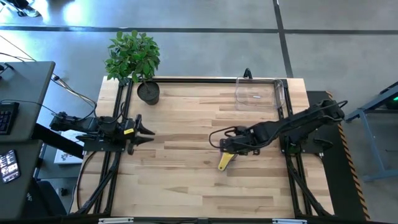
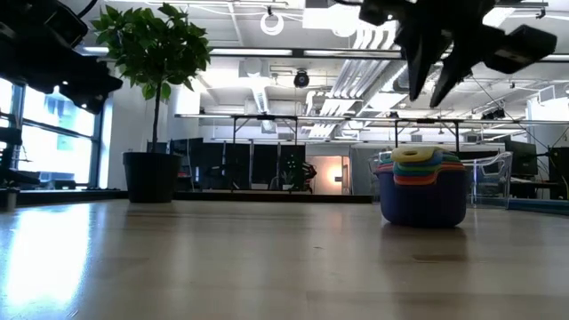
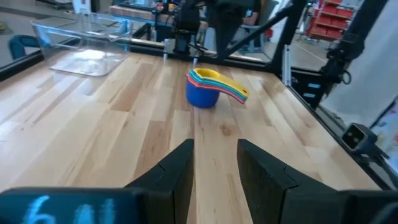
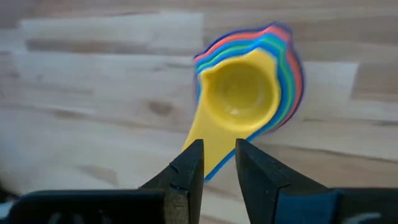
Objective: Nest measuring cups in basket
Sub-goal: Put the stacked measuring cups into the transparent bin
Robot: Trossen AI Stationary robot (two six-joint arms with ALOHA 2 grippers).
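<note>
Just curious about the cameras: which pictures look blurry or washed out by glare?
Right wrist view: the cups are soft-focused, colours smeared at the rims. Low view: window light glares off the table, and the arms overhead are silhouettes. Left wrist view: the near fingers blur. High view: evenly lit.

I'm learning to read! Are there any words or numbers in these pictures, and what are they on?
Pale digits on the left hand, in the left wrist view: maybe "6", the rest too blurred to read.
The phone screen at the left edge of the high view: marks too small to read.
The measuring cups, the basket and the table: no writing visible.
</note>
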